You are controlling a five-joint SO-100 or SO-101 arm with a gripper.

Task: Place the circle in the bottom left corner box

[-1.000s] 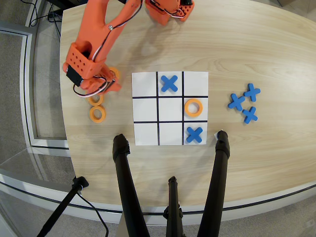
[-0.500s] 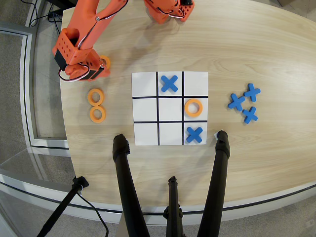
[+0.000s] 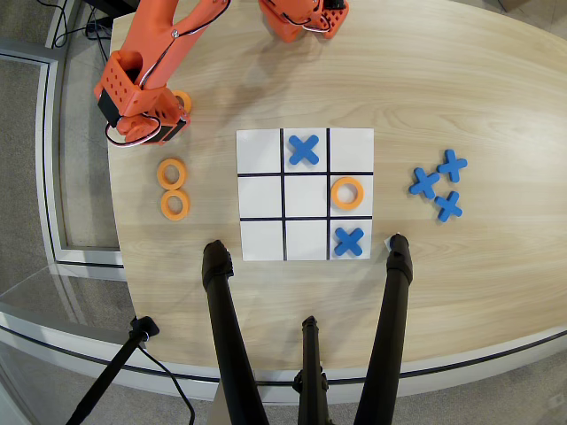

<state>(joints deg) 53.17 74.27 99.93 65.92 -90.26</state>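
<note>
While the orange arm [image 3: 155, 53] reaches from the top of the overhead view toward the table's [image 3: 461, 80] left edge, its gripper [image 3: 168, 119] hangs at about ten o'clock from the white 3x3 board [image 3: 306, 195]. An orange ring, the circle [image 3: 182, 102], peeks out from the wrist housing's right side, only a sliver showing. Whether the fingers are clamped on it or merely above it I cannot tell, since the housing hides the fingertips and the jaws.

Two more orange rings [image 3: 172, 173] [image 3: 175, 204] lie on the wood at about six o'clock from the gripper, one just beside the other, both left of the board and apart from it. A fourth ring [image 3: 347, 193] sits in the board's right-middle cell. One blue X [image 3: 304, 149] fills the top-middle cell and another blue X [image 3: 349, 241] the lower right cell. The bottom left corner box [image 3: 262, 239], at seven o'clock from the board's centre, is bare white.

Three spare blue X pieces [image 3: 438, 184] cluster at three o'clock from the board, well apart from it. Black tripod legs [image 3: 229, 336] rise from the bottom edge, at six o'clock.
</note>
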